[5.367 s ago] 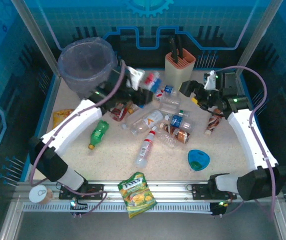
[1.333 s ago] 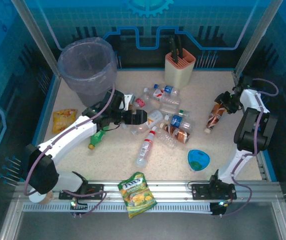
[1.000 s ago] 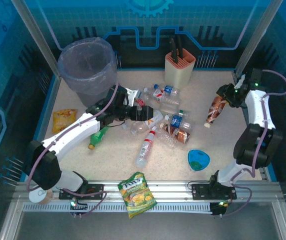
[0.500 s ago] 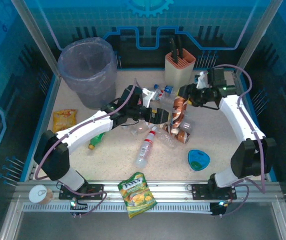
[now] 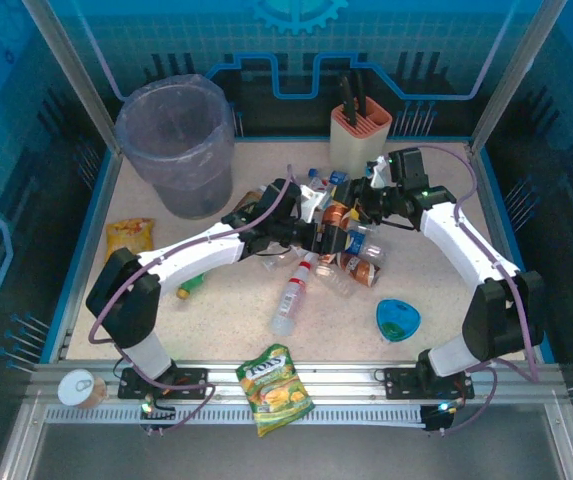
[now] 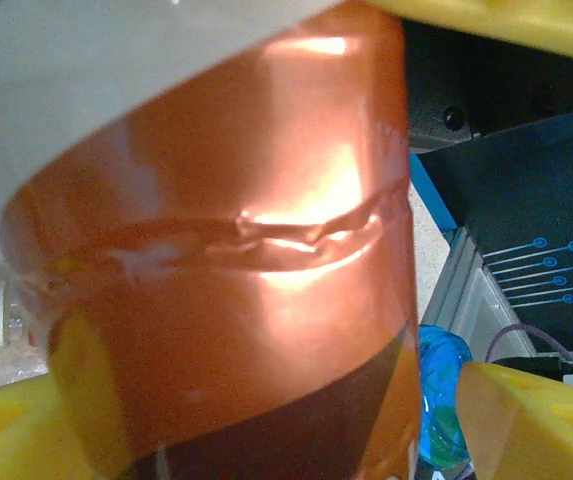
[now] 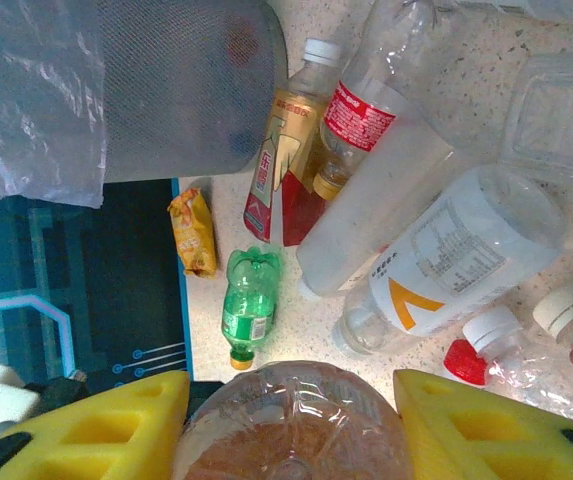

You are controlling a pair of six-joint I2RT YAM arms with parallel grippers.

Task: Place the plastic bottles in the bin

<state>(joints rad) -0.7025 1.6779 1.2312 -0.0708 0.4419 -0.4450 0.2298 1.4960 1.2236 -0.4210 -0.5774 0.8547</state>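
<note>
A brown-labelled bottle (image 5: 337, 222) hangs over the heap of plastic bottles (image 5: 351, 262) in mid-table. My right gripper (image 5: 359, 208) is shut on it; in the right wrist view its base (image 7: 291, 440) sits pinched between both yellow fingers (image 7: 106, 425). My left gripper (image 5: 318, 236) is open around the same bottle (image 6: 226, 260), with a gap beside its right finger (image 6: 536, 420). On the table lie a green bottle (image 7: 249, 305), an orange-marked clear bottle (image 7: 456, 255) and a red-labelled one (image 7: 361, 115). The grey bin (image 5: 176, 135), bag-lined, stands at the back left.
A peach knife holder (image 5: 359, 135) stands at the back centre. A blue bowl (image 5: 398, 319) lies right of the heap. An orange snack bag (image 5: 128, 236) is at the left, a green one (image 5: 274, 385) on the front rail, a tin can (image 5: 82, 387) at the front left.
My right arm carried the brown bottle from the right side to the table's middle. My left gripper reached rightwards from near the bin and now straddles that bottle.
</note>
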